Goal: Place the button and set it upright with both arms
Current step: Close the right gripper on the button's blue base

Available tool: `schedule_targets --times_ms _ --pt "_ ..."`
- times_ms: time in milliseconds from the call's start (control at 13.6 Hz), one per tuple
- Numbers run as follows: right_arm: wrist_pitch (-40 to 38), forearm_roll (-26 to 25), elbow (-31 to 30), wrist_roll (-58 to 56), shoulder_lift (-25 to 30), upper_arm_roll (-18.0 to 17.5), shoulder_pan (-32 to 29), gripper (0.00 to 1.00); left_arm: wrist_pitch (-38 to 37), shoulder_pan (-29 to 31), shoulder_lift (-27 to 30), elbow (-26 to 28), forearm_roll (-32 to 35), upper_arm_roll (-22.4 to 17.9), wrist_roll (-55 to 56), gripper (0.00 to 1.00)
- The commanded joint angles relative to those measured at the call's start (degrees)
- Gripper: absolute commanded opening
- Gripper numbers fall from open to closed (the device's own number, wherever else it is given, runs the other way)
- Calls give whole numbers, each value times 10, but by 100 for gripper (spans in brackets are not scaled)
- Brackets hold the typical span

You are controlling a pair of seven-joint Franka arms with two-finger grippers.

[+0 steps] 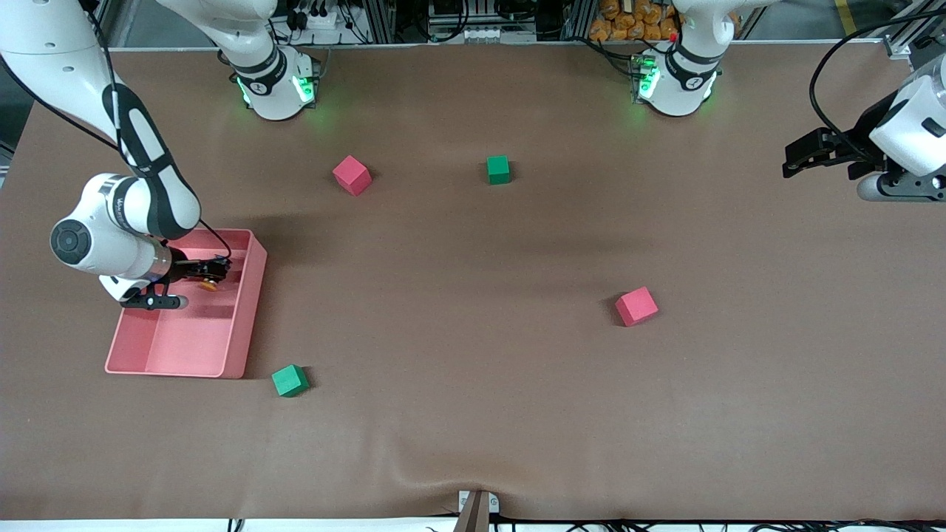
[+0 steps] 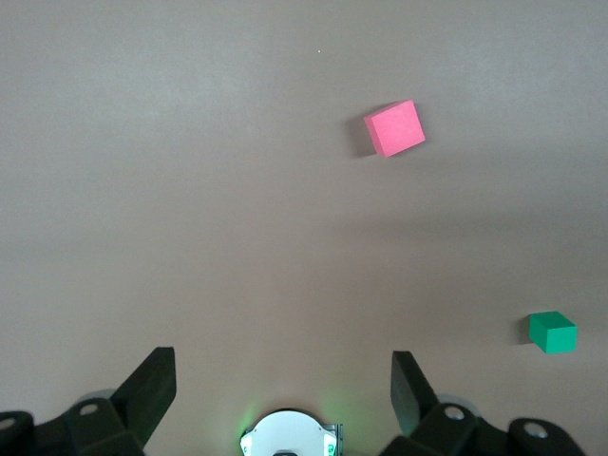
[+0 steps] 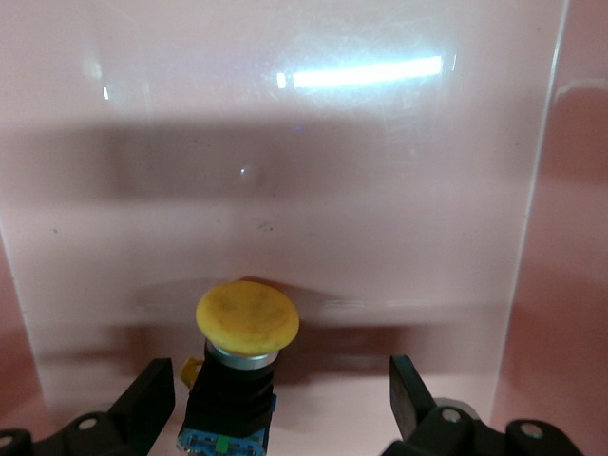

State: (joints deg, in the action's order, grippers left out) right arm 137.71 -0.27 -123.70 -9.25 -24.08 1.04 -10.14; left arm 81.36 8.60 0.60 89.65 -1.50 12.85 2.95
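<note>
Orange-cap button [image 3: 245,356], black body, btwn open right hand [image 3: 280,404] fingers.

Hidden and cut-off items, as we find them:

- Button [image 3: 237,370]: its base runs off the edge of the right wrist view; in the front view we see only an orange speck in the pink tray [image 1: 247,310], half covered by the right gripper [image 1: 209,272].
- Right arm [image 1: 89,111]: upper links cut by the front view's edge.
- Left arm [image 1: 913,125]: mostly out of frame; only its base, lower link, wrist and left gripper [image 1: 794,159] show.
- Tray floor beneath the right wrist: hidden in the front view.
</note>
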Motion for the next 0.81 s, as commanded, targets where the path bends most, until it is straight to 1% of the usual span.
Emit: schedule_targets --times_ms 0,147,368,735 --pt "-4 -12 -7 -4 9 -8 -12 100 -13 18 4 -10 -2 1 -14 100" --pt "-4 -13 -3 -4 9 -7 -12 100 -13 19 4 -10 -2 1 -17 100" --pt "-3 -14 -3 -5 7 -7 -31 100 -14 19 6 -11 -2 1 -22 100" --pt "-4 -14 -5 -9 5 -7 -35 100 -18 25 8 -11 -2 1 -30 100"
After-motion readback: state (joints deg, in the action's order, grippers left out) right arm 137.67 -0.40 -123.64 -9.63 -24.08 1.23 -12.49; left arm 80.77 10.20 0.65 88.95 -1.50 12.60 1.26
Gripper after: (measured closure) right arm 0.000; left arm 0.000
